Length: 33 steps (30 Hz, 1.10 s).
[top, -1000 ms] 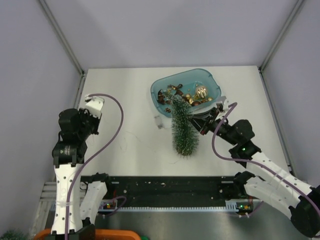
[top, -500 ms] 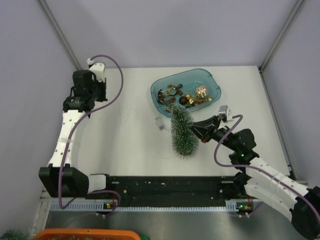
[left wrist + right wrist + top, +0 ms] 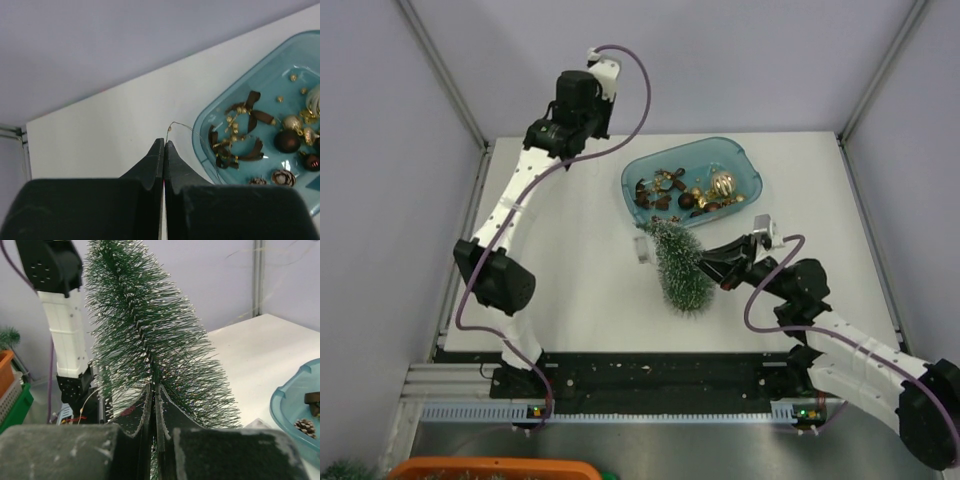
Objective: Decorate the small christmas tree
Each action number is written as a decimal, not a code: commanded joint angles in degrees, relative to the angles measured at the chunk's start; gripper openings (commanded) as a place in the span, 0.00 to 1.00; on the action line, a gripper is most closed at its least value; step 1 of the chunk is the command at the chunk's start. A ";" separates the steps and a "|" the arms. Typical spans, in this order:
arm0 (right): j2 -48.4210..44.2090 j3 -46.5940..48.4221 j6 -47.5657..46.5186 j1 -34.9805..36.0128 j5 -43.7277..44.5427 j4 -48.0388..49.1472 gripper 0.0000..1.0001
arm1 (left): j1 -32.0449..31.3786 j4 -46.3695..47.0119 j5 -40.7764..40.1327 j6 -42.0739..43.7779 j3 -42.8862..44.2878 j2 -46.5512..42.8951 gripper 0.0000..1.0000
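Observation:
The small christmas tree [image 3: 680,268], dark green with frosted tips, stands steeply tilted in the middle of the table. Its tip points toward the blue tray [image 3: 748,165]. My right gripper [image 3: 712,266] reaches into its bristles from the right. In the right wrist view this gripper [image 3: 154,386] is shut on the trunk of the tree [image 3: 145,325]. My left gripper [image 3: 578,125] hangs high at the back, left of the tray. In its wrist view it [image 3: 164,142] is shut, with a thin wire and gold bead [image 3: 170,128] just past the tips. Whether it touches the wire I cannot tell.
The tray [image 3: 200,125] holds brown bows [image 3: 250,102], gold and brown balls, and pine cones [image 3: 282,176]. A small clear piece [image 3: 641,247] lies left of the tree. An orange bin [image 3: 500,468] sits below the table's near edge. Grey walls close in the back and sides.
My left arm swung from the near left up to the back of the table beside the tray. The right gripper closed on the tree, which now stands more upright, its tip off the tray.

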 commanded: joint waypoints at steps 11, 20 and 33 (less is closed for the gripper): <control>7.12 0.26 3.36 -0.39 -9.96 12.21 0.00 | -8.93 7.60 -19.15 13.91 13.97 14.57 0.00; -5.88 -1.76 -6.22 -0.48 8.22 -3.96 0.00 | -5.51 10.67 -23.46 10.39 -4.19 0.54 0.00; -10.99 -2.47 -9.21 -0.47 18.26 -11.61 0.00 | 3.11 7.16 -19.69 8.63 -29.95 -29.09 0.00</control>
